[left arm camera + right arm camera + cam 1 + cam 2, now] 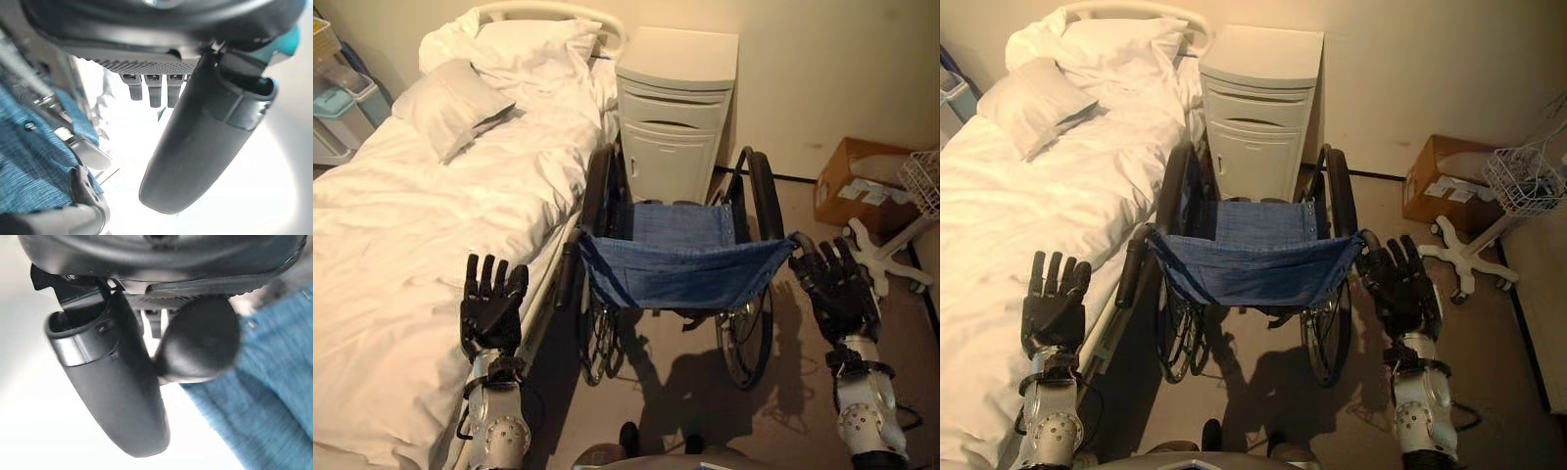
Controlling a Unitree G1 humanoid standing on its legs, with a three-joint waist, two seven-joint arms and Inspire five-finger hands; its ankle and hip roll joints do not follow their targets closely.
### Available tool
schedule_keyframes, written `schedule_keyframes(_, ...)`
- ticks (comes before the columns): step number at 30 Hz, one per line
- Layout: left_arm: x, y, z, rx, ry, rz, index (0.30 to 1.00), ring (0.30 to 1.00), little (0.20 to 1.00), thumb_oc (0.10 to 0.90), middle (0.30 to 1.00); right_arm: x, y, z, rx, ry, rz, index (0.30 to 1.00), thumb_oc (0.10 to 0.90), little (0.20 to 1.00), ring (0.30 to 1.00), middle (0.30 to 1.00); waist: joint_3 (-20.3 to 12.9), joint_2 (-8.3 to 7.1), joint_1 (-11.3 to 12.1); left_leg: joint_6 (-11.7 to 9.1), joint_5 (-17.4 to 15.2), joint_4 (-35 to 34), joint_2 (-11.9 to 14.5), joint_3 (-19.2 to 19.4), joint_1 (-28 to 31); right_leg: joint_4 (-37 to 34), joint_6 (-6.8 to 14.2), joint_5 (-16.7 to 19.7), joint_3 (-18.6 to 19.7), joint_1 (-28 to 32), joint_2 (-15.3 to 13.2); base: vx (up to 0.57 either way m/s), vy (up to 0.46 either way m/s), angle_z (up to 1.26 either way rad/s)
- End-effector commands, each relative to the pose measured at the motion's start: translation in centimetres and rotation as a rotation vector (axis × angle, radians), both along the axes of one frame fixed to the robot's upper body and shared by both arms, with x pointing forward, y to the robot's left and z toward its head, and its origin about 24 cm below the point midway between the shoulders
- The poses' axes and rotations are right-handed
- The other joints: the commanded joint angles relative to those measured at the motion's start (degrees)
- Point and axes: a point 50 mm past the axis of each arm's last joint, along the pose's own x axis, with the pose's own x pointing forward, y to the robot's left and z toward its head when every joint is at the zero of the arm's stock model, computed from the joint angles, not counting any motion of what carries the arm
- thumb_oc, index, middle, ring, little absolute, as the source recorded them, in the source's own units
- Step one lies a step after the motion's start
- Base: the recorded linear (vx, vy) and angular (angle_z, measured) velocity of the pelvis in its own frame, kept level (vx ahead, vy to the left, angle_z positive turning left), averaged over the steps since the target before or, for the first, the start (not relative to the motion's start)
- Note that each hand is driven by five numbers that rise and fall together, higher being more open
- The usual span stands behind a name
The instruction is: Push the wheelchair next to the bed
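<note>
The wheelchair (680, 259) has a blue cloth seat and back and black wheels. It stands close along the white bed (401, 215), facing a bedside cabinet. My left hand (492, 304) is open with straight fingers above the bed's edge, a little left of the left push handle (570, 274) and apart from it. My right hand (837, 289) is also open, just right of the right push handle (800, 240). In the right wrist view that handle's round black end (200, 340) sits near the palm beside the thumb (117, 391), with blue cloth (264, 396) past it.
A white bedside cabinet (671, 117) stands against the wall directly ahead of the wheelchair. Pillows (450, 108) lie at the bed's head. To the right are a cardboard box (862, 186), a white wheeled stand base (881, 255) and a wire basket (925, 181). Bare floor lies behind the wheelchair.
</note>
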Motion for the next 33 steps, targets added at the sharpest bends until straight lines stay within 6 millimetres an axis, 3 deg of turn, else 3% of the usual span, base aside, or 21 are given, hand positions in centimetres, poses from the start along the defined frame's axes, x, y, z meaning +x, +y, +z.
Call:
schedule_keyframes(1,1.6,0.4,2.3,0.025,-0.219,-0.074,0.9,0.9,0.9,0.8,0.9,1.3,-0.9,1.3,0.19,-0.214,0.005,0.9,0.8,0.9,0.9,0.9,-2.5,-0.99,1.5,-1.2,-7.7,0.9,-0.6,0.4,2.7,4.8,0.7,-1.8,-0.8,-2.5,-0.4,0.0,0.0,0.0)
schedule_keyframes(6,1.1,0.4,0.3,-0.022,-0.186,-0.108,0.9,0.9,0.9,0.8,0.9,0.7,-0.9,-1.3,0.384,-0.181,-0.018,0.9,0.8,0.9,0.9,0.9,-2.7,-0.82,1.6,-1.3,-7.8,0.9,-0.6,0.5,2.9,4.4,0.7,-1.8,-0.8,-2.1,-0.4,0.0,0.0,0.0)
schedule_keyframes(10,0.6,0.0,-1.7,-0.081,-0.183,-0.178,0.9,0.9,0.9,0.8,0.9,-0.1,-0.5,-3.9,0.648,-0.183,-0.046,0.9,0.8,0.9,0.9,0.9,-2.8,-0.67,1.8,-1.5,-8.0,0.9,-0.5,0.4,3.3,4.3,0.6,-1.8,-0.6,-1.7,-0.2,0.0,0.0,0.0)
schedule_keyframes(16,0.0,-0.4,-3.3,-0.132,-0.145,-0.192,0.9,0.9,0.9,0.8,0.9,-0.3,0.7,-5.3,0.824,-0.172,-0.04,0.9,0.8,0.9,0.9,0.9,-3.0,-0.64,1.8,-1.5,-8.2,1.0,-0.5,0.4,3.5,4.4,0.5,-1.9,-0.6,-1.5,-0.1,0.0,-0.001,-0.01)
schedule_keyframes(21,-1.2,-1.2,-5.7,-0.201,-0.064,-0.203,0.9,0.9,0.9,0.8,0.9,-0.9,2.6,-6.6,1.151,-0.263,-0.062,0.9,0.8,0.9,0.9,0.9,-3.2,-0.5,1.6,-1.2,-8.5,1.3,-0.5,0.4,3.7,4.6,0.4,-2.2,-0.2,-1.3,0.1,0.0,-0.003,-0.01)
schedule_keyframes(25,-1.7,-1.4,-6.4,-0.218,-0.041,-0.212,0.9,0.9,0.9,0.8,0.9,-1.2,3.3,-7.1,1.209,-0.265,-0.051,0.9,0.8,0.9,0.9,0.9,-3.3,-0.45,1.7,-1.1,-8.7,1.3,-0.6,0.2,3.8,4.5,0.4,-2.2,0.0,-1.2,0.2,0.0,-0.006,-0.03)
schedule_keyframes(33,-3.2,-2.7,-8.4,-0.26,0.079,-0.244,0.9,0.9,0.9,0.8,0.9,-2.7,4.7,-9.7,1.189,-0.01,-0.101,0.9,0.8,0.9,0.9,0.9,-3.2,-0.09,1.5,-0.9,-8.8,1.8,-0.8,0.2,3.9,5.0,0.3,-2.2,0.3,-1.2,0.3,0.0,0.001,-0.02)
